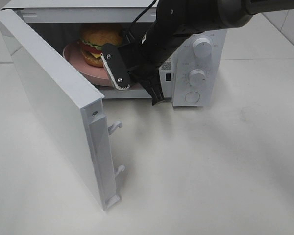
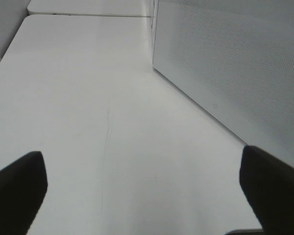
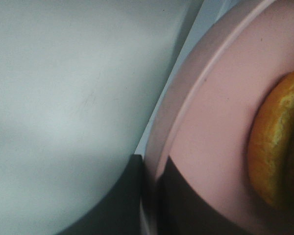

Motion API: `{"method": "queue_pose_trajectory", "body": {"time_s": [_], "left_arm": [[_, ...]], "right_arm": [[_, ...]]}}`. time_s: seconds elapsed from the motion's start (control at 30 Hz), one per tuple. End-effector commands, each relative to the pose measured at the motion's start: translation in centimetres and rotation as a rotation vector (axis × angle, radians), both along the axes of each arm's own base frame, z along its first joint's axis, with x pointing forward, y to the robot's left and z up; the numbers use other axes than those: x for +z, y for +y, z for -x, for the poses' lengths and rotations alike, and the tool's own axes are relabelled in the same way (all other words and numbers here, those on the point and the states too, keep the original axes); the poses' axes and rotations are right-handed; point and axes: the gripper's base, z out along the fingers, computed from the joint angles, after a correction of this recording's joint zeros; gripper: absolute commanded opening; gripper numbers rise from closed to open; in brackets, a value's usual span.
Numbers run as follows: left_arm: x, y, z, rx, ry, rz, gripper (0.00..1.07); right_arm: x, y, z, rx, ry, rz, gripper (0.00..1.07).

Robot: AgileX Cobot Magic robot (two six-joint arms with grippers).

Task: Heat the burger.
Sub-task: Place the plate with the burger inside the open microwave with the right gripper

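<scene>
Seemed robot lab bench: white two-dial microwave oven (image 1: 213, 68) stood on plain white tabletop (image 1: 210, 171) under black jointed arm (image 1: 186, 19).

We see our right arm (image 1: 186, 22) as thick, glossy black rounded links, with a thin black cable (image 1: 143, 13) beside it. Its finger (image 1: 115, 66) is a black plate with small screws and a white ribbed edge. Our left gripper (image 2: 142, 196) shows two blunt black fingertips (image 2: 17, 188).

High view overlooks microwave (image 1: 196, 73); right wrist view, very near, shares its plate (image 3: 210, 137)
</scene>
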Motion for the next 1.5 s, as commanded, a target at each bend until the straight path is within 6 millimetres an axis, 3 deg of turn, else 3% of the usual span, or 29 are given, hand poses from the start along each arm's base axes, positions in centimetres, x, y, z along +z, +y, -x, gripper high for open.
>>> {"method": "queue_pose_trajectory", "body": {"time_s": [0.03, 0.6, 1.17, 1.43, 1.5], "left_arm": [[0.0, -0.1, 0.2, -0.005, -0.025, 0.010, 1.00], [0.0, -0.1, 0.2, -0.005, -0.025, 0.010, 1.00], [0.0, -0.1, 0.2, -0.005, -0.025, 0.010, 1.00], [0.0, -0.1, 0.2, -0.005, -0.025, 0.010, 1.00], [0.0, -0.1, 0.2, -0.005, -0.025, 0.010, 1.00]], "right_arm": [[1.4, 0.4, -0.9, -0.014, -0.073, -0.046, 0.00], [0.9, 1.8, -3.8, -0.083, -0.095, -0.067, 0.00], [-1.3, 1.9, -4.5, -0.093, -0.093, -0.022, 0.03], [-1.4, 1.6, -4.6, -0.152, -0.075, -0.016, 0.26], [-1.5, 1.6, -4.5, -0.161, -0.067, -0.015, 0.42]]}}
